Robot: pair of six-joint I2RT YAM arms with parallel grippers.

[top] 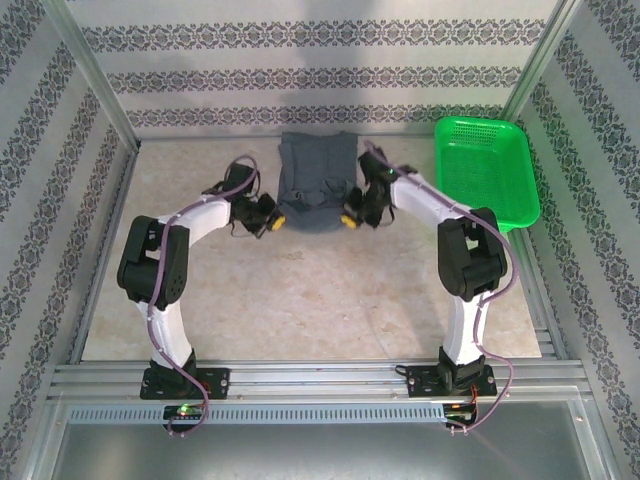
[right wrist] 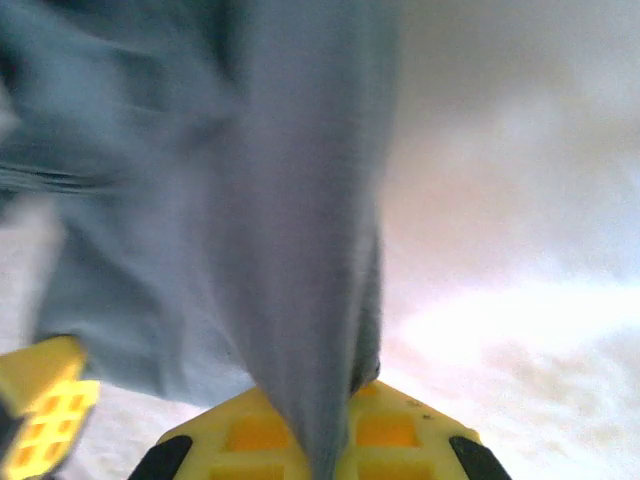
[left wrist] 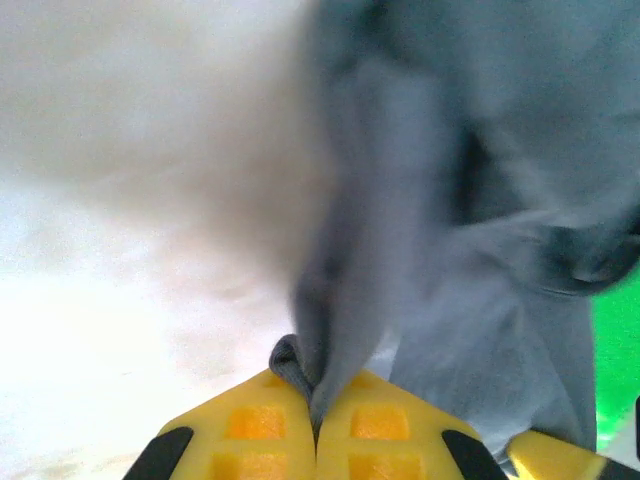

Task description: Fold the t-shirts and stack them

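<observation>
Though t-shirt (left wrist: 480, 320) blurs, left hand (left wrist: 316, 398) pinches it.

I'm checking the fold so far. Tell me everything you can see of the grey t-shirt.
The t-shirt is plain slate-grey soft cloth, no print, lying rumpled at the far middle of the table, left of the green basket and apart from it. Its near corners are pinched: the left gripper and the right gripper are each shut on a fold of it.

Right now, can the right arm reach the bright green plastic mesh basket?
Probably yes, but the right gripper is shut on the dark grey cloth t-shirt and must let go first; bare table lies between it and the basket.
</observation>
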